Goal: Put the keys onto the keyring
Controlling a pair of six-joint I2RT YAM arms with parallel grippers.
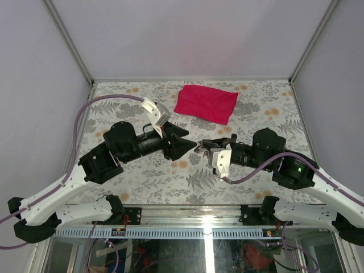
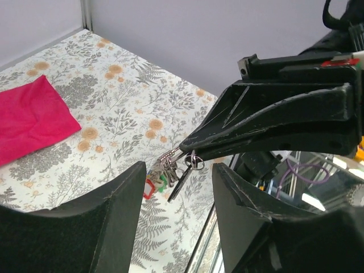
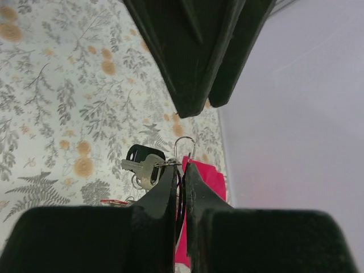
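— How did the keys (image 3: 143, 168) look?
— Small and silver, bunched close together, each with little plastic tags (image 2: 151, 186). One tag was black, sitting behind the topmost key, and a green and a red one hung lower down. A thin wire keyring (image 3: 185, 138) stuck up as a loop just above them.
— And where was that bunch?
— Near the middle of the flowered desk (image 1: 142, 176), dangling from the tip of the right tool (image 3: 181, 169). Its two fingers were pinched together on the keyring, with barely a slit between them. The lowest tags hung well clear of the desk.
— And the left tool (image 2: 179, 170)?
— Spread apart and gripping nothing. Its tips pointed at the right tool's tips from just beside them, with the bunch between the two.
— Anything else about?
— A red cloth (image 1: 206, 103) lay flat toward the far edge, well apart from the keys
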